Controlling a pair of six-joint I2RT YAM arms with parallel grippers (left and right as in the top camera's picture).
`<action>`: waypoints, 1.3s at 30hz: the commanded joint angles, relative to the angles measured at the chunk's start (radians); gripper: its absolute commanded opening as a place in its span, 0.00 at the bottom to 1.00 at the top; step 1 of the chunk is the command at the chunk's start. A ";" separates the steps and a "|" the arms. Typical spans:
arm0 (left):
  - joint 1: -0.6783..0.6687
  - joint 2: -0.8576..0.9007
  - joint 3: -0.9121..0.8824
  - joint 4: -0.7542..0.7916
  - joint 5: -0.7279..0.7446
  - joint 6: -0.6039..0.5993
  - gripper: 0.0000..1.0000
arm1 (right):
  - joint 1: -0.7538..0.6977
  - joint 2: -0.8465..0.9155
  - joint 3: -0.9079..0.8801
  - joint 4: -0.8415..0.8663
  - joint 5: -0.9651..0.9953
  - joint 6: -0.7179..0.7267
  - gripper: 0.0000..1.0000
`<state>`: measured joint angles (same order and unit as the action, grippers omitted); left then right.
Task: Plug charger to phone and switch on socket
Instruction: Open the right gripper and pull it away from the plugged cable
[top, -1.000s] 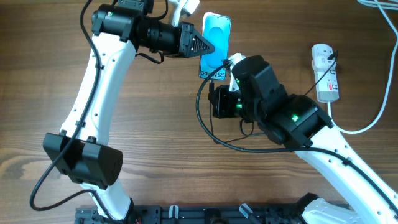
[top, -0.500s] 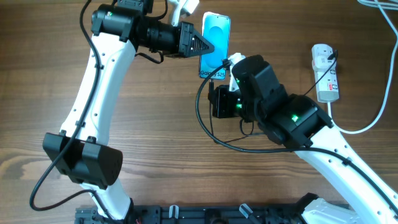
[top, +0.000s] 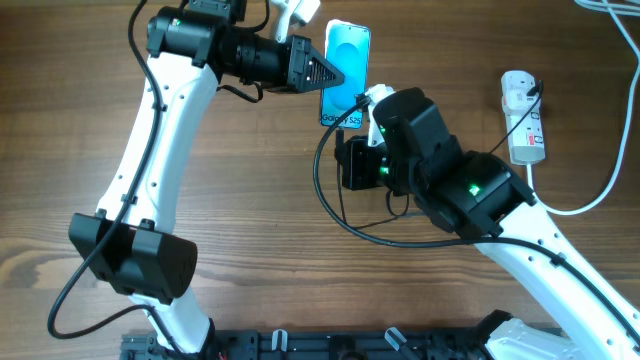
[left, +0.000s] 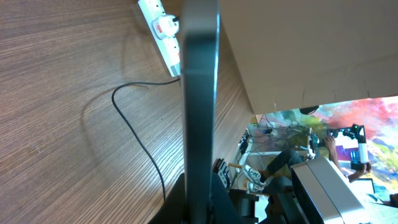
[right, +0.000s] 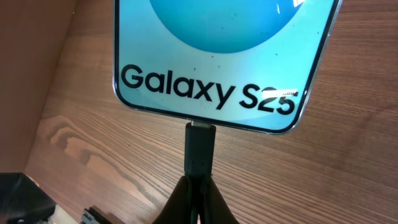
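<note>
- Phone (top: 350, 55) is held near the far edge of the worktop (top: 240, 200), about midway along it, turquoise face up; its white strip of dark lettering points toward the near edge
- left tool (top: 322, 72) is clamped on the phone's long side; in the left wrist view the phone shows edge-on between the fingers
- right tool (right: 198, 190) has its fingers pinched together on the black connector of the charger (right: 199, 149); the connector tip meets the middle of the phone's lettered end; whether it is fully seated I cannot tell
- charger's thin cable trails in a loop over the wood
- socket (top: 524, 118) lies near the far right corner, well apart from both tools; its thick white lead (top: 580, 210) curves off toward the right edge; the switch is too small to read
</note>
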<state>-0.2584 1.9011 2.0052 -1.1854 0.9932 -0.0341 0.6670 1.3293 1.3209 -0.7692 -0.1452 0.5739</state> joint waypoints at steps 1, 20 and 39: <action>-0.003 -0.022 0.005 -0.012 0.035 0.027 0.04 | -0.006 -0.011 0.017 0.027 0.064 -0.015 0.04; -0.003 -0.022 0.005 -0.051 0.040 0.026 0.04 | -0.006 -0.011 0.017 0.110 0.174 0.005 0.08; 0.017 0.037 0.005 -0.076 -0.196 -0.085 0.04 | -0.006 -0.027 0.017 -0.111 -0.032 0.002 0.99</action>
<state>-0.2428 1.9049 2.0071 -1.2461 0.8150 -0.0956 0.6640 1.3285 1.3186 -0.8642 -0.1265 0.5789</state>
